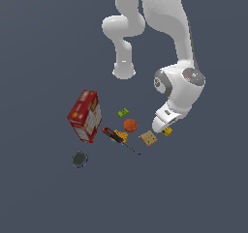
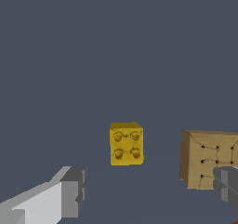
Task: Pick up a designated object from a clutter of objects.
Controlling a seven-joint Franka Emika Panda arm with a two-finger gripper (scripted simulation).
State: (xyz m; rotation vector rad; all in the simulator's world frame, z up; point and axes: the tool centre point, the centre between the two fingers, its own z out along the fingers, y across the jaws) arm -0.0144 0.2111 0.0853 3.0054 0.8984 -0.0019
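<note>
Pincer [image 2: 148,190] above one yellow brick [image 2: 126,143]

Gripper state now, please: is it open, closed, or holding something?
Gripper: open, holding nothing; the yellow brick lies beyond its fingertips, not touched.

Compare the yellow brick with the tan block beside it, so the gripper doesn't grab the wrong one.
The yellow brick is bright yellow; the tan block is dull tan. In the wrist view the brick looks smaller than the block. The brick carries four raised studs on top, while the block shows dark dots and crack-like lines. The brick lies beyond the open fingertips, whereas the block sits partly behind one fingertip. Both are boxy and rest on the floor.
</note>
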